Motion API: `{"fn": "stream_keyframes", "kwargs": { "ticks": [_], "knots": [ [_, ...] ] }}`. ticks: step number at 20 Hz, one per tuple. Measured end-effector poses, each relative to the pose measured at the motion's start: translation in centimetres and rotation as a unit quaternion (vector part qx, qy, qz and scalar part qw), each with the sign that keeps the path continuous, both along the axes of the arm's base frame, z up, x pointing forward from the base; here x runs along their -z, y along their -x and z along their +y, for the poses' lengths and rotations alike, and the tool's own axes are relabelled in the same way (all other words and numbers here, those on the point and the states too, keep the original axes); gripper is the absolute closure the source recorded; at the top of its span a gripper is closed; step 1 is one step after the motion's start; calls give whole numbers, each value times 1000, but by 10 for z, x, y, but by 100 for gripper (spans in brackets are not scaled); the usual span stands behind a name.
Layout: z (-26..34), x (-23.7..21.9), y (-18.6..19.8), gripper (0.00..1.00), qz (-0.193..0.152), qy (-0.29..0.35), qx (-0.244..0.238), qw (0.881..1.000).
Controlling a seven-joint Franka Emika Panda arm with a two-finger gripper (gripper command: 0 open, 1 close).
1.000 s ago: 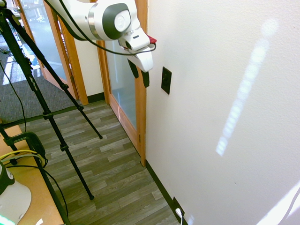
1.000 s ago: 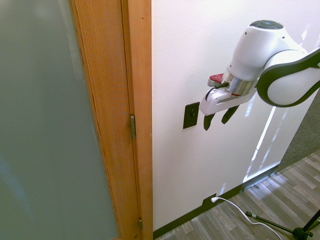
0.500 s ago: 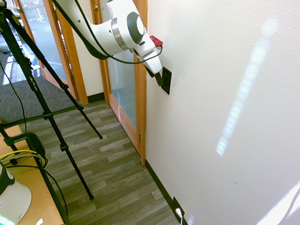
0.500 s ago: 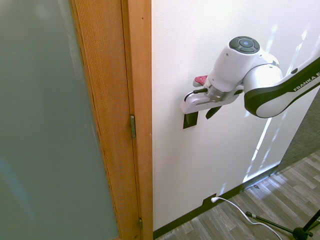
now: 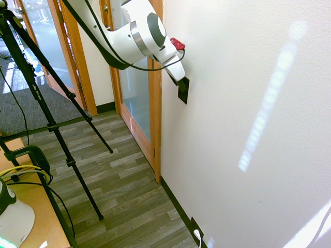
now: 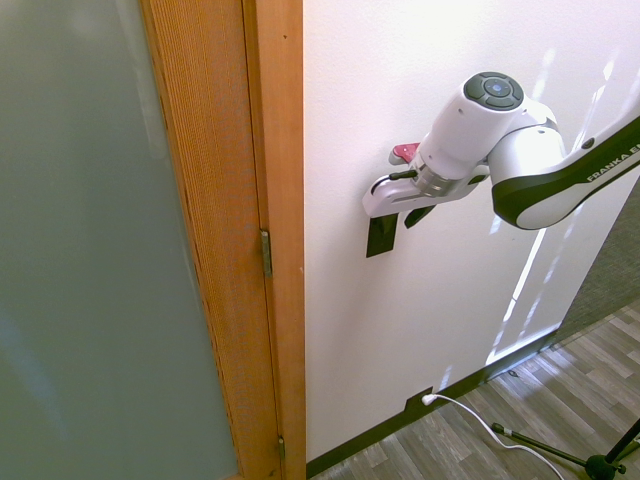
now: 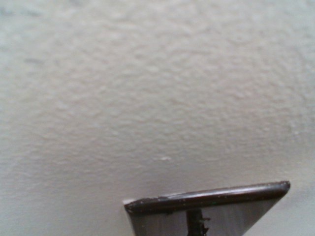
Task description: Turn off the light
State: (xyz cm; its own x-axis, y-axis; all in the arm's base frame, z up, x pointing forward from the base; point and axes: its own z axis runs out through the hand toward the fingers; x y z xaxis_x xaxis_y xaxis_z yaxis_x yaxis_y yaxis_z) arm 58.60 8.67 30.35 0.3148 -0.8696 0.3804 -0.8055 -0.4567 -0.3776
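Pressing rather than grasping is what the switch (image 5: 183,92) calls for: it is judged to be a rigid, flat black plate fixed to the white wall (image 5: 248,103), with a small toggle lever sticking out of it. A short, firm push on the toggle lever should be enough, and little force is likely needed; too hard a push could strain the plate or the fingers. The plate is mounted upright on the wall just beside the wooden door frame (image 5: 155,119), well above the floor (image 5: 119,181). Far below it, at the baseboard, a second black plate with a white plug (image 5: 197,233) is seen; that one is not the target.

The gripper (image 6: 400,215) is held right at the upper part of the switch, with the white hand angled down toward the wall and covering the plate's top edge in both exterior views. Only the lower part of the plate is left visible beneath it. Contact appears to be made, though the exact touching point is hidden by the hand. Two dark fingers can be made out apart from each other in the second exterior view, so they are read as spread, not pinching anything. In the wrist view, mostly textured wall is shown from very close, with the plate's dark edge (image 7: 206,196) at the frame's lower border.
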Motion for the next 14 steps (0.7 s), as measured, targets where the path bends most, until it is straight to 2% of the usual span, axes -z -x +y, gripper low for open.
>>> {"fn": "stream_keyframes", "kwargs": {
  "ticks": [14],
  "knots": [
    [13,10,-15,100,2,11,5,1000]
  ]
}}
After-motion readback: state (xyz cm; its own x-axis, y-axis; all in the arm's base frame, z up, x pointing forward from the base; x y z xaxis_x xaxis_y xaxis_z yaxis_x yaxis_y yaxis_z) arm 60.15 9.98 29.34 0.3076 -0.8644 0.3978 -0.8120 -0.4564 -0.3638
